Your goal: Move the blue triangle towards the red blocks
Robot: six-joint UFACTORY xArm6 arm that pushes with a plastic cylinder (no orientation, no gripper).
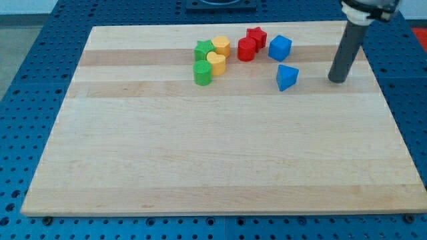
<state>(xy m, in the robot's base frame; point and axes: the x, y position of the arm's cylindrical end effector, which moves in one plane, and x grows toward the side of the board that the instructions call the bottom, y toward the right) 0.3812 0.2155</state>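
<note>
My tip (338, 80) rests right of the blue triangle (286, 77), apart from it (no pincer fitted, just a rod). Red blocks (251, 43) sit up-left.

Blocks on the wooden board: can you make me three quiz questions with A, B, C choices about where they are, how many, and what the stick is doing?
1. Where is the blue triangle relative to my tip?
A. On the view's left of it
B. On the view's right of it
C. Under it

2. How many red blocks are there?
A. One
B. Two
C. Four

3. Is my tip touching the blue triangle?
A. Yes, pressing it
B. No, bare board lies between
C. It is lifting it

Answers:
1 A: the rod stands on the view's right of the triangle.
2 B: a red star and a red cylinder.
3 B: wood shows between them.
</note>
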